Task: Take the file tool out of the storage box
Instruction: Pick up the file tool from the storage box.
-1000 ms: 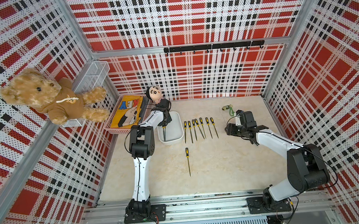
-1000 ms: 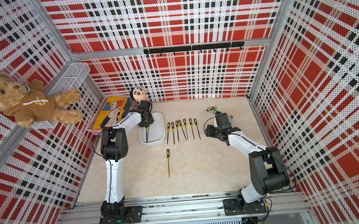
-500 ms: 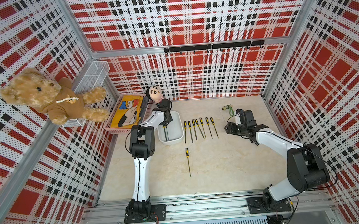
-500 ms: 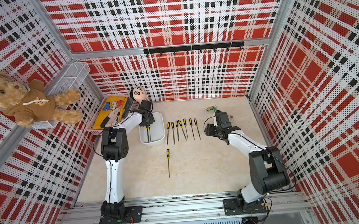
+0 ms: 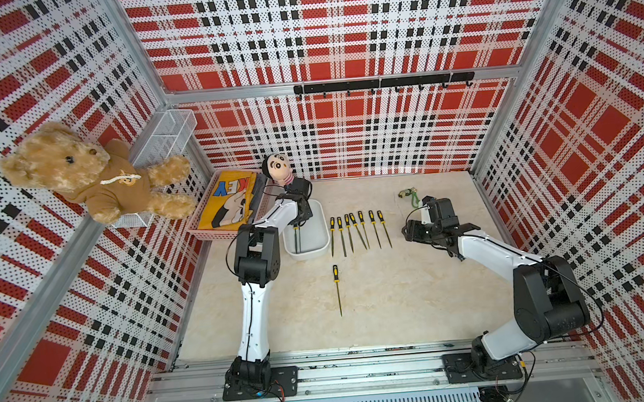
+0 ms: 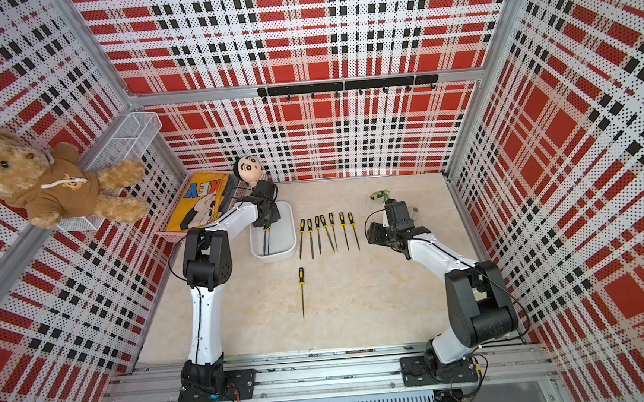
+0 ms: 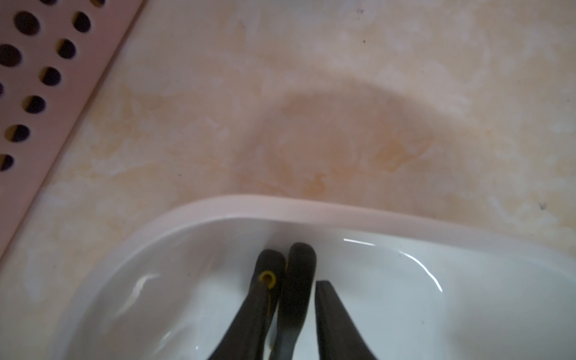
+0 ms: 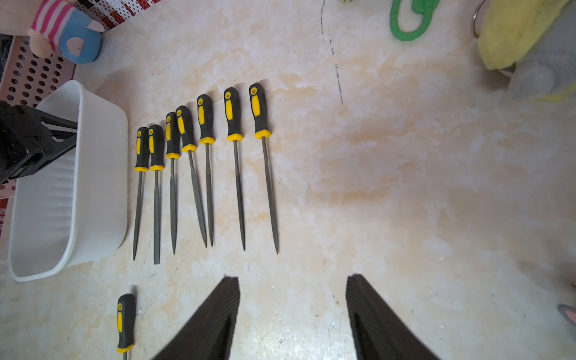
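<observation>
The white storage box (image 5: 307, 255) (image 6: 274, 257) (image 8: 99, 187) stands left of centre. Two file tools lie in it, their grey blades (image 5: 296, 239) (image 6: 266, 243) showing in both top views. My left gripper (image 5: 298, 220) (image 6: 266, 222) (image 7: 296, 271) reaches down into the far end of the box. It is part open around one black file handle (image 7: 300, 265). A second handle with a yellow ring (image 7: 268, 277) lies against it. The box rim (image 7: 280, 205) curves just beyond. My right gripper (image 5: 411, 230) (image 6: 371, 232) (image 8: 293, 280) hangs open and empty over the table, right of the files.
Several files (image 5: 357, 228) (image 6: 328, 232) (image 8: 205, 156) lie in a row right of the box. One more file (image 5: 337, 286) (image 8: 125, 321) lies nearer the front. A pink perforated basket (image 5: 202, 226), a doll (image 5: 279, 168), a green loop (image 8: 408, 21) and a plush toy (image 8: 530, 37) sit along the back.
The left gripper's jaws have closed in a little inside the box. Both arms otherwise hold their places.
</observation>
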Motion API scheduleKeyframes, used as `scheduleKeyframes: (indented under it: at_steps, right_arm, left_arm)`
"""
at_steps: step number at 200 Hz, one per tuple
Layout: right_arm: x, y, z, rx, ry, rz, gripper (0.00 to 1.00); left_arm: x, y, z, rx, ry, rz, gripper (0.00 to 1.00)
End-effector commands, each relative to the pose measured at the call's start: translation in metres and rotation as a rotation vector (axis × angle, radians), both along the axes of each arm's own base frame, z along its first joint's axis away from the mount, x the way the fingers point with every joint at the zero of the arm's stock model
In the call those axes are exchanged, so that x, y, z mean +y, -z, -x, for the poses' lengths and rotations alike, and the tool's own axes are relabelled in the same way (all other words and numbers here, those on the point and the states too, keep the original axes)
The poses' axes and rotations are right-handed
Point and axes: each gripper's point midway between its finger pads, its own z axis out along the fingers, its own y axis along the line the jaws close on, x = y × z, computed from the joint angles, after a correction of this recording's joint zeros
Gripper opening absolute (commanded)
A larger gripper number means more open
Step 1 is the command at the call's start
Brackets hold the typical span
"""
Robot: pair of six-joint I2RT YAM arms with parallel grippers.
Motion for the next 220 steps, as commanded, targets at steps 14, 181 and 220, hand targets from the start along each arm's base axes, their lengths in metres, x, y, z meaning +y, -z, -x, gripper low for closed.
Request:
scheduleKeyframes:
  at_steps: [14,181,220]
  right_arm:
    - [0.002,0.003,0.001,-0.003,-0.001,0.003,0.63]
    - [0.005,0.006,0.002,0.006,-0.004,-0.01,0.64]
    - [0.009,-0.002,-0.001,-0.012,-0.012,-0.014,0.65]
  left_arm:
    - [-0.024,0.01,0.015,0.039,0.043,-0.013,0.28]
    - [-0.021,0.039,0.033,0.109,0.028,-0.026,0.02]
    - [-0.024,0.0,0.023,0.027,0.026,-0.017,0.0]
